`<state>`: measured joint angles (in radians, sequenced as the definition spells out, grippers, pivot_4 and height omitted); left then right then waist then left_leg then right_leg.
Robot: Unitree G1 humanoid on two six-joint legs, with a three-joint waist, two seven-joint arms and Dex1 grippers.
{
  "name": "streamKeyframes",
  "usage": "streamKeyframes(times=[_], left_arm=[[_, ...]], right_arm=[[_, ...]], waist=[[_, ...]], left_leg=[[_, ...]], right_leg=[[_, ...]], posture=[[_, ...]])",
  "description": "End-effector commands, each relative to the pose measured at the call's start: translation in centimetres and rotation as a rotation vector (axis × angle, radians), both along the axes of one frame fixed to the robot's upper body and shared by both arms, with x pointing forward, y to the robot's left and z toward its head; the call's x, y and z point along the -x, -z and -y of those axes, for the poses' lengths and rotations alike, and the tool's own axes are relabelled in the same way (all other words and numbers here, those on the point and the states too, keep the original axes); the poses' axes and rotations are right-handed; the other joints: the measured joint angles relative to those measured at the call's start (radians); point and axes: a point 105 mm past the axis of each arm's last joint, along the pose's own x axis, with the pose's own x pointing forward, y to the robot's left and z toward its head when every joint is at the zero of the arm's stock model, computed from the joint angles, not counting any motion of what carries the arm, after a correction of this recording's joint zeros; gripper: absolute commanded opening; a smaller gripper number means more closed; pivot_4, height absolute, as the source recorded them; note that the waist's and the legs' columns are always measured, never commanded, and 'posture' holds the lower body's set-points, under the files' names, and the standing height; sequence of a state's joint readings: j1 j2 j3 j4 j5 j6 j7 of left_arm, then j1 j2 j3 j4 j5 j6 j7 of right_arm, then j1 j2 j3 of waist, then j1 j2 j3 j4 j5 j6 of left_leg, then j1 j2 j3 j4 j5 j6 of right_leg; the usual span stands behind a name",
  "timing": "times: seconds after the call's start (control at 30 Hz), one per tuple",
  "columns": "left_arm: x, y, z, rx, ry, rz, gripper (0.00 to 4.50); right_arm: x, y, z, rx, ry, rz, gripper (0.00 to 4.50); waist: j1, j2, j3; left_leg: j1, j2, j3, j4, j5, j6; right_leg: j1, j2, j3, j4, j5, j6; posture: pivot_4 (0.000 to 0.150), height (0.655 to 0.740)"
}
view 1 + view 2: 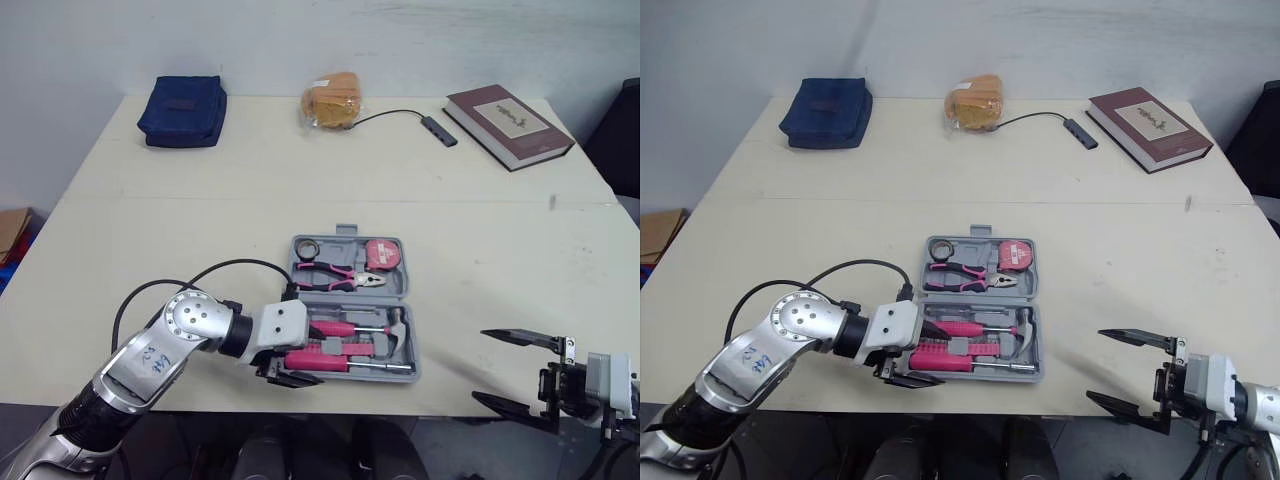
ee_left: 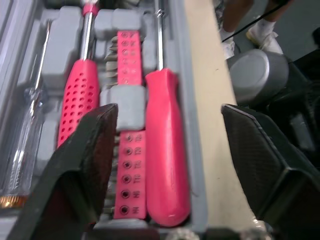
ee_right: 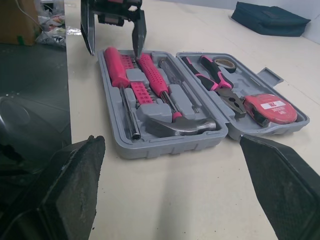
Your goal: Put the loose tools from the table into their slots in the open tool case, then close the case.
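The open case (image 3: pixel 165 147) lies low in the middle of the frame, near the table's (image 1: pixel 150 230) front edge. Its far half holds pliers (image 1: pixel 335 275), a tape measure (image 1: pixel 382 254) and a tape roll (image 1: pixel 307 246). The near half holds a hammer (image 3: pixel 185 125), a bit strip (image 2: pixel 130 150) and a screwdriver (image 2: pixel 167 150). The left gripper (image 2: pixel 167 112) stands spread wide over the screwdriver handle, gripping nothing. At lower right, the right gripper (image 1: pixel 480 366) gapes empty, well apart from the case. Along the top are a pouch (image 1: pixel 183 110), a bagged bun (image 1: pixel 333 100) and a book (image 1: pixel 508 125).

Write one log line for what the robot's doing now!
tool case: lid open | left jaws: open, either side of pink screwdriver | right jaws: open, apart from case
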<state>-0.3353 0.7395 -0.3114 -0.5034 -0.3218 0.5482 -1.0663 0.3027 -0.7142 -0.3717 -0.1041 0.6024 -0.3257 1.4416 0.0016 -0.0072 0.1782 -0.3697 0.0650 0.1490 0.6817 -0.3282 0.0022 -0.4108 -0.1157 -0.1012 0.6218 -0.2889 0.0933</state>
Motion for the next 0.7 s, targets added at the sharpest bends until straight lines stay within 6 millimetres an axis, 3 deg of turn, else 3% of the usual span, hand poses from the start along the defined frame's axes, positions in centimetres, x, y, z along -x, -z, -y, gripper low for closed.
streamKeyframes(times=[0.03,0.1,0.2,0.37,0.5,0.7], left_arm=[[0.2,-1.9,0.3,0.125,0.059,0.075,3.25],[0.0,-2.4,0.5,0.190,0.063,0.083,3.25],[-0.1,-2.2,0.5,0.222,0.075,0.067,2.41],[-0.5,0.3,0.8,0.182,0.061,0.061,0.05],[-1.2,1.4,0.7,0.142,0.004,0.079,0.05],[-0.3,2.3,0.7,0.113,0.053,0.021,0.05]], right_arm=[[-0.2,-0.5,-0.4,-0.005,0.004,0.029,4.50],[-0.3,-0.6,-0.4,-0.008,0.011,0.029,4.50],[-0.4,-0.7,-0.5,-0.009,0.018,0.029,4.50],[-0.6,-0.9,-0.9,-0.011,0.025,0.027,4.50],[-0.7,-1.0,-1.0,-0.010,0.035,0.027,4.50],[-0.9,-1.1,-0.8,-0.003,0.050,0.027,4.50]], waist=[[0.000,0.000,0.000],[0.000,0.000,0.000],[0.000,0.000,0.000],[-0.001,0.000,0.000],[0.000,0.000,0.000],[0.000,0.000,0.000]], left_leg=[[0.000,0.000,0.000,0.000,0.000,0.000],[0.000,0.000,0.000,0.000,0.000,0.000],[0.000,-0.001,0.000,0.000,0.000,0.000],[0.000,-0.001,0.000,0.000,0.000,0.000],[0.000,-0.001,0.000,0.000,0.000,0.000],[0.000,0.000,0.000,0.000,0.000,0.000]], right_leg=[[0.000,0.000,0.000,0.000,0.000,0.000],[0.000,0.000,0.000,0.000,0.000,0.000],[0.000,0.000,0.000,0.000,0.000,0.000],[0.000,0.000,0.000,0.000,0.000,0.000],[0.000,0.000,0.000,0.000,0.000,0.000],[0.000,0.000,0.000,0.000,0.000,0.000]], posture=[[0.150,0.7400],[0.150,0.7400],[0.150,0.7400],[0.150,0.7400],[0.150,0.7400],[0.150,0.7400]])
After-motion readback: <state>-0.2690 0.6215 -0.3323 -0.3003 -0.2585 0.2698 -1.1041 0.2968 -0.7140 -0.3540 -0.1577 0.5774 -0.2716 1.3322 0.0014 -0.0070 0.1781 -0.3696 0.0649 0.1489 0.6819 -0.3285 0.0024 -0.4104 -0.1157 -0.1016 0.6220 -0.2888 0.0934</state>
